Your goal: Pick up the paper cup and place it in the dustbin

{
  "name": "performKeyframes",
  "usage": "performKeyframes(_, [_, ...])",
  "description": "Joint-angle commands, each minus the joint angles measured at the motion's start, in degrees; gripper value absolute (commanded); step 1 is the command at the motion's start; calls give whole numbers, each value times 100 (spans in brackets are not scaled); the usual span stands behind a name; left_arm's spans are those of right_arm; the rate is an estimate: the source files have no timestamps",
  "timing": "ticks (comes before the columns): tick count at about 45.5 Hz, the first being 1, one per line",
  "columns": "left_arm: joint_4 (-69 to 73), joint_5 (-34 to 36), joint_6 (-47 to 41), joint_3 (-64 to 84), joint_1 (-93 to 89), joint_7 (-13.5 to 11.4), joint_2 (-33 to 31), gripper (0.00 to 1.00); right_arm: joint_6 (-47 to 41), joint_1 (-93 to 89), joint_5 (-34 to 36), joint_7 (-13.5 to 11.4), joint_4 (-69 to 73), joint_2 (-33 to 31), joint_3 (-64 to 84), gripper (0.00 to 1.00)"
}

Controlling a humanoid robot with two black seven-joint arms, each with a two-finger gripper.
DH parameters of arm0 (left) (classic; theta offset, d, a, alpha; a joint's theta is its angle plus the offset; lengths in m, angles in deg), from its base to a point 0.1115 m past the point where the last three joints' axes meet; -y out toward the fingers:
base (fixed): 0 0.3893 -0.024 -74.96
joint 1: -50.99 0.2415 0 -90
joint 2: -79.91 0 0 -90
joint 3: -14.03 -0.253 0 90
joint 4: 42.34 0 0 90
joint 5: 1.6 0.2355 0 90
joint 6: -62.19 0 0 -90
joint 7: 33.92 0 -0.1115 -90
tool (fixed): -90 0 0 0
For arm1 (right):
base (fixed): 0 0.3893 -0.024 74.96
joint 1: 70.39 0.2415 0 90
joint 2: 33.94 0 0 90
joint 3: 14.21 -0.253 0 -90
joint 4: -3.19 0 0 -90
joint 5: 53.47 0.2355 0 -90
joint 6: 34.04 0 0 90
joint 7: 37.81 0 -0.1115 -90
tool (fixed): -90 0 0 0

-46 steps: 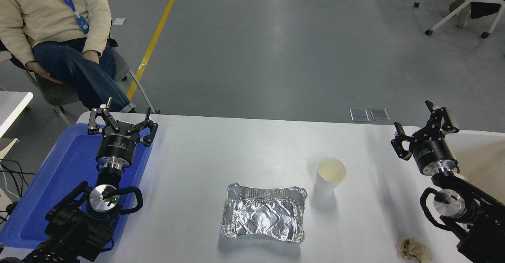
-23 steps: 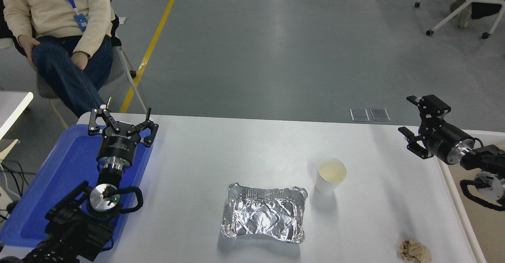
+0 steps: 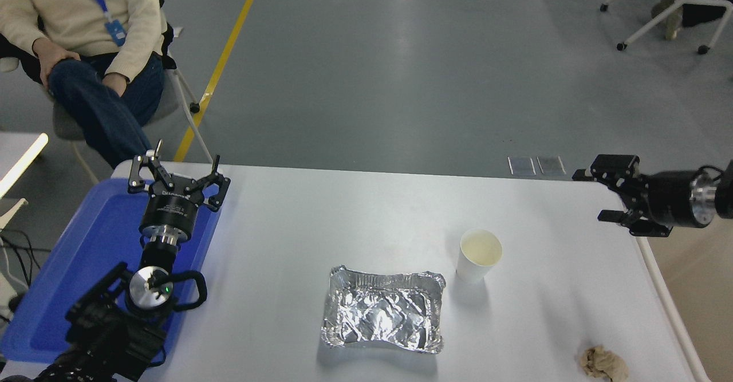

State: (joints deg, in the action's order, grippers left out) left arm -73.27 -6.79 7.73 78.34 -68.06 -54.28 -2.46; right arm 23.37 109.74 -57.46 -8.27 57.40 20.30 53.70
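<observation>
The paper cup (image 3: 479, 254) stands upright at the centre right of the frame, lower left of the right gripper (image 3: 598, 195), well apart. This gripper is wide open and holds nothing. The dustbin (image 3: 667, 307) is cut off by the right edge.

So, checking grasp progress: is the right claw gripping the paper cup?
No, the right claw hangs open off to the right, apart from the upright paper cup.

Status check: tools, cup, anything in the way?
Right tool open, empty, over table's right edge; left tool open, parked over blue tray. Paper cup upright, untouched. Foil tray just left of cup; approach from right clear.
</observation>
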Motion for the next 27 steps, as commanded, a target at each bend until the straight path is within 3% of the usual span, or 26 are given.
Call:
performKeyframes(1, [8, -9, -3, 2, 4, -3, 2, 100, -880, 1585, -1383, -10, 476, 834, 1400, 100])
performKeyframes(4, [8, -9, -3, 2, 4, -3, 2, 100, -1021, 1849, -1823, -27, 581, 975, 1295, 100])
performKeyframes(10, [8, -9, -3, 2, 4, -3, 2, 100, -1241, 2429, -1868, -211, 889, 1501, 1268, 100])
performKeyframes(27, [8, -9, -3, 2, 4, -3, 2, 100, -1241, 3766, -1833, -1723, 1346, 1985, 504, 100])
